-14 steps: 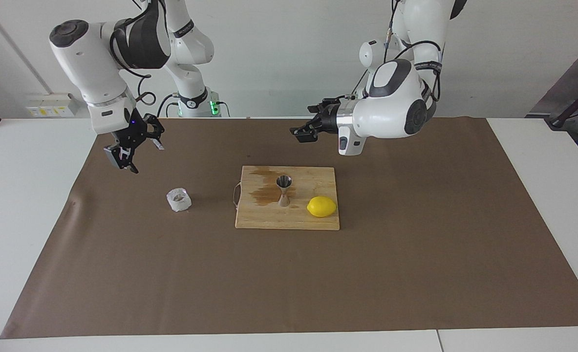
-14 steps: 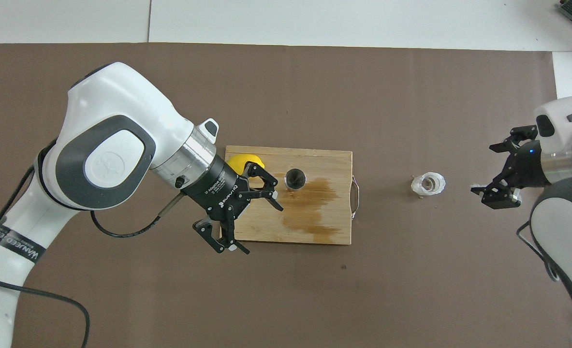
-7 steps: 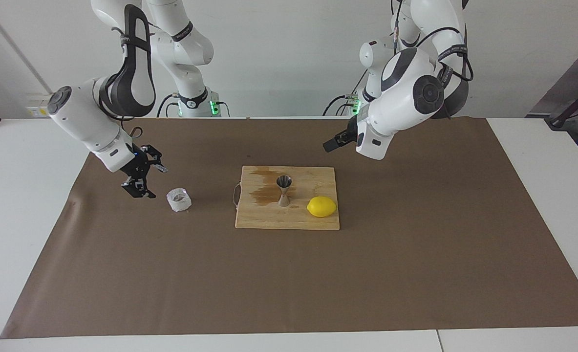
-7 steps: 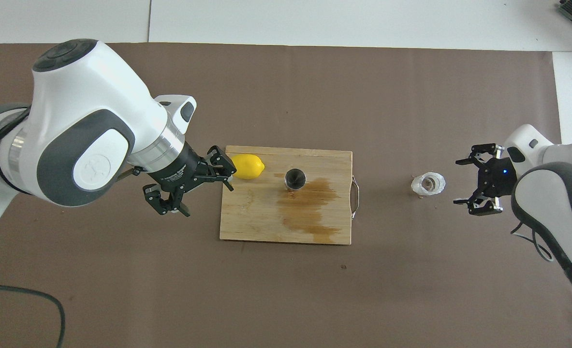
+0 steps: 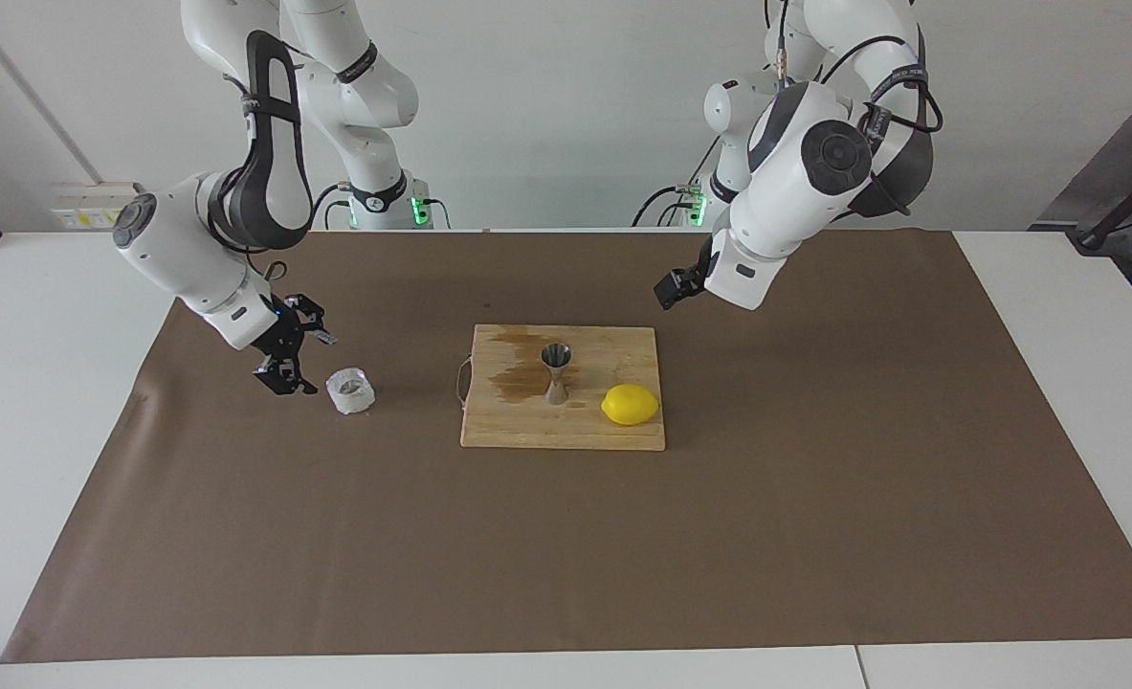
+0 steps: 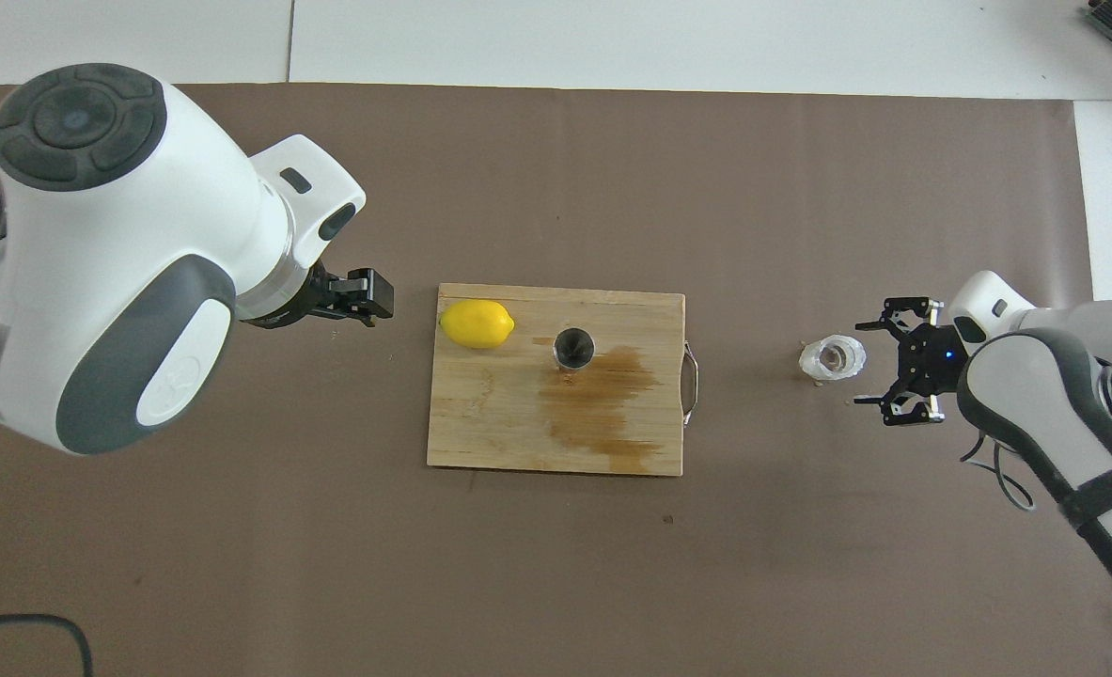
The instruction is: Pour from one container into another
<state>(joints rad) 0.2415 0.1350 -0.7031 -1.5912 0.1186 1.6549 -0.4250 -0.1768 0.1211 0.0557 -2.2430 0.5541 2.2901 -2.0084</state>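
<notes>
R gripper (image 5: 286,366) low beside the faceted clear cup (image 5: 350,390), jaws spread wide, empty, not touching it. Cup upright on brown mat (image 5: 814,498) toward R arm's end, apart from cutting board (image 5: 527,431). Steel jigger (image 5: 556,372) upright on board by a wet stain (image 5: 520,375); lemon (image 5: 630,405) beside it. L gripper (image 5: 673,286) raised above mat near board's L-arm end, unclenched, empty.

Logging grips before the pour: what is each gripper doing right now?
Right gripper: open, empty, beside the clear cup.
Left gripper: open, empty.
</notes>
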